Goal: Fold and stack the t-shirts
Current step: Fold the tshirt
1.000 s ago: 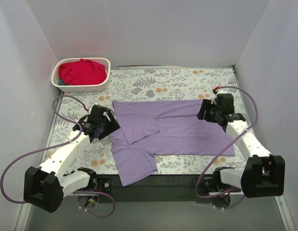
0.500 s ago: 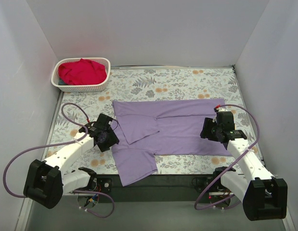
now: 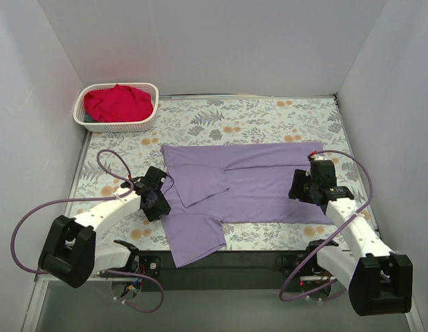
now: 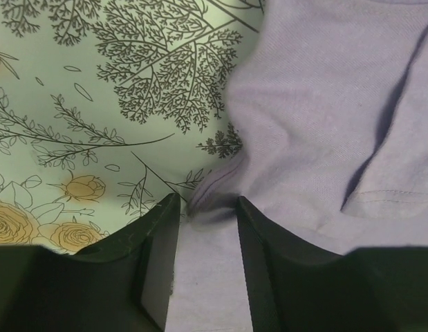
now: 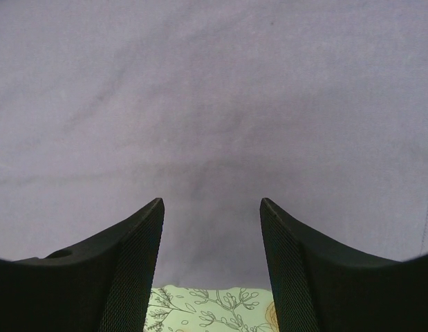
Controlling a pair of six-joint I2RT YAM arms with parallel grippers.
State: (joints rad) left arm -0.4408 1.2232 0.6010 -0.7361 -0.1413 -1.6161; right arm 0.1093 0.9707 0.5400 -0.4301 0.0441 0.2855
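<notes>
Two wrist views | left pincer (image 4: 205, 207) part-open astride lavender t-shirt (image 4: 324, 104) | right pincer (image 5: 211, 207) open, empty

Lavender shirt (image 3: 269, 187): spread flat, sideways on the table (image 3: 234, 117), far sleeve folded in over the body, near sleeve sticking out toward the front edge, left edge slightly puckered. Red shirt (image 3: 117, 102): crumpled in a heap inside the basket (image 3: 120, 126), far left corner.

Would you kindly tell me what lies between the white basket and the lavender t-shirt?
Only bare floral tablecloth separates the basket from the lavender t-shirt, as the top external view shows.
</notes>
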